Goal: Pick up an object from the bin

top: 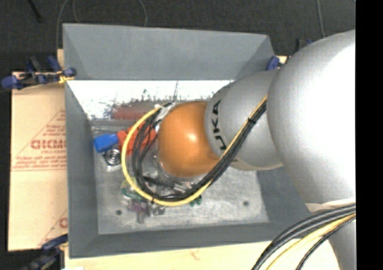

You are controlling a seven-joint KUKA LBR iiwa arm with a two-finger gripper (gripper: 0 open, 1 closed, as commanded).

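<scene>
The arm's orange cover (182,140) hangs low over the middle of the bin (179,59). The gripper (157,190) beneath it sits toward the bin's lower-left corner, right beside a small heap of green and purple bits (136,204). A blue block (105,142) and a silver ring (112,157) lie further off, by the left wall. I cannot tell whether the gripper is released, clenched or touching anything

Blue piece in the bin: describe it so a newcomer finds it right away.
Look in the grey metal bin, on its floor to the left of the arm's orange cover, close to the left wall. The blue block lies there, the only blue piece, with a shiny silver round part below it and a red piece on its right.
</scene>
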